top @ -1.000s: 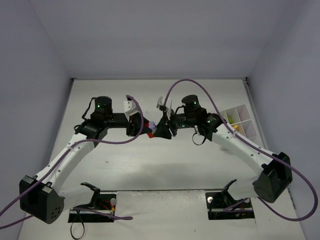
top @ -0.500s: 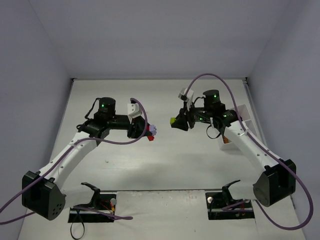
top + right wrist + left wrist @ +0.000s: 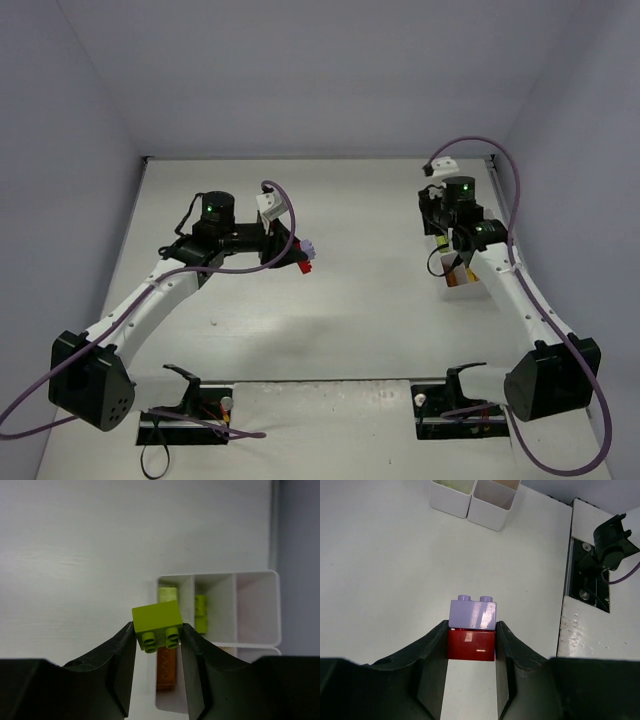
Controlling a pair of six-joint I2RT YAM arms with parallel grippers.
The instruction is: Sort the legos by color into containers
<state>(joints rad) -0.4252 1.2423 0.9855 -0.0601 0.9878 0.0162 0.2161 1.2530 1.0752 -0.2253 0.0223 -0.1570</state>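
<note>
My left gripper (image 3: 471,647) is shut on a red lego (image 3: 471,645) with a lavender lego (image 3: 473,614) stuck to its far side, held above the table. In the top view this left gripper (image 3: 300,256) hangs left of centre. My right gripper (image 3: 158,630) is shut on a lime green lego (image 3: 157,620), studs facing the camera, above the far-left corner of the white divided tray (image 3: 220,573). Two tray compartments each hold a lime lego (image 3: 168,594) (image 3: 201,612); another holds an orange lego (image 3: 166,667). From above, the right gripper (image 3: 443,246) hides most of the tray (image 3: 452,268).
The left wrist view shows two tray compartments (image 3: 470,502) at the far edge and a black arm mount (image 3: 610,545) beside a recessed slot at right. Purple cables (image 3: 250,268) loop from both arms. Side walls (image 3: 70,200) close in the table.
The grippers were together at the centre a second ago. The right arm has swung right with the lime lego to over the tray. The left arm kept the red and lavender pair, shifting slightly.
</note>
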